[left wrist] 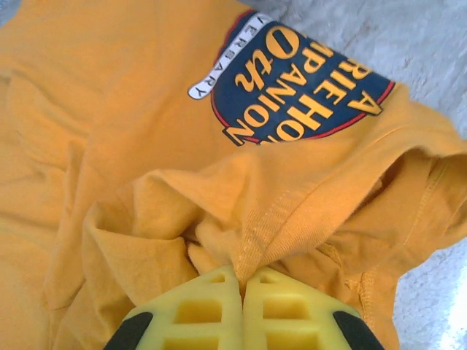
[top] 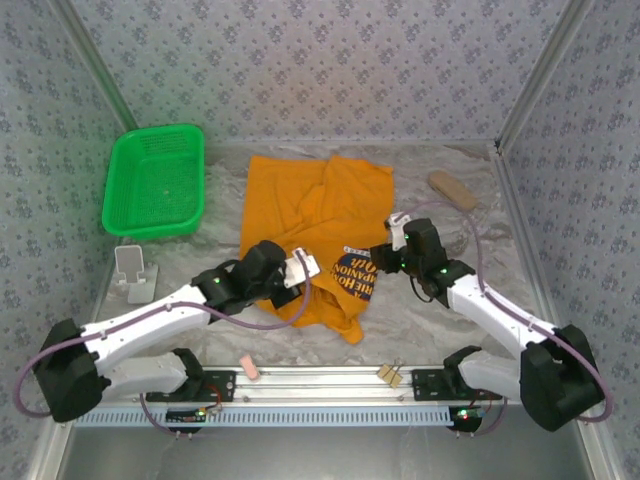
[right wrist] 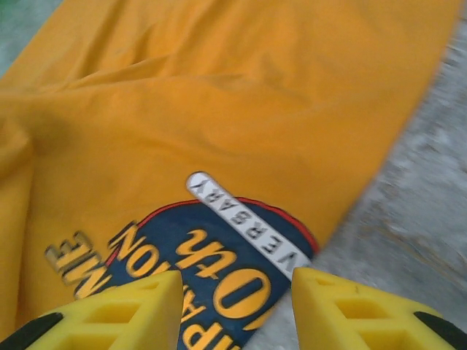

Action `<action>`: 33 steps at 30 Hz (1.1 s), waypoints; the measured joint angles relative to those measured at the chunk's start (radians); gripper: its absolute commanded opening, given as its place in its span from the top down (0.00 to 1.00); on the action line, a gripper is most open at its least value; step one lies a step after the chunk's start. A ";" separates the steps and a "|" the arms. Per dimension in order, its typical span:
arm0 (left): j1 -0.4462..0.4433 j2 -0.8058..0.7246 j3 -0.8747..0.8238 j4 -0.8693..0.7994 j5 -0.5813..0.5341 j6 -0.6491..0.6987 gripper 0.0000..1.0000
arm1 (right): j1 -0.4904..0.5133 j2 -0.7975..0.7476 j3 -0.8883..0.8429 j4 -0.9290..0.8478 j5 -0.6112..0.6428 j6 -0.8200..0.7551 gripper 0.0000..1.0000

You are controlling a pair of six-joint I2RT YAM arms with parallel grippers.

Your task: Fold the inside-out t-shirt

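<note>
The inside-out t-shirt (top: 310, 210) lies crumpled and orange-yellow in the middle of the table, with its dark printed graphic (top: 355, 275) showing near the front edge. My left gripper (left wrist: 242, 281) is shut on a bunched fold of the shirt's fabric (left wrist: 292, 211), just below the graphic (left wrist: 299, 87) in the left wrist view. In the top view that gripper (top: 303, 268) sits at the shirt's lower left. My right gripper (right wrist: 237, 292) stands open over the graphic (right wrist: 211, 270) at the shirt's right edge, with nothing between its fingers.
A green plastic basket (top: 155, 180) stands at the back left. A small white stand (top: 133, 270) sits in front of it. A tan oblong object (top: 452, 188) lies at the back right. Bare marbled table (right wrist: 408, 219) borders the shirt on the right.
</note>
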 measured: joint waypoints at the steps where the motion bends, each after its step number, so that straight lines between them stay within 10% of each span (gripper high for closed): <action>1: 0.018 -0.017 -0.011 0.005 0.023 -0.014 1.00 | 0.024 0.016 0.017 0.003 -0.025 -0.042 0.56; 9: 0.110 -0.089 -0.051 0.038 0.177 -0.138 0.99 | 0.167 0.072 0.111 0.065 -0.160 -0.296 0.53; 12: 0.104 -0.089 -0.082 0.059 0.240 -0.203 0.44 | 0.140 0.159 0.220 0.059 -0.113 -0.241 0.54; 17: 0.165 -0.077 -0.087 0.017 0.212 -0.439 0.05 | 0.089 0.262 0.344 0.050 -0.032 -0.154 0.54; 24: 0.551 -0.036 -0.072 -0.053 0.228 -0.860 0.24 | 0.094 0.328 0.358 0.024 -0.014 -0.135 0.55; 33: 0.605 0.174 -0.026 -0.072 0.315 -1.042 0.38 | 0.124 0.423 0.438 -0.014 -0.014 -0.143 0.55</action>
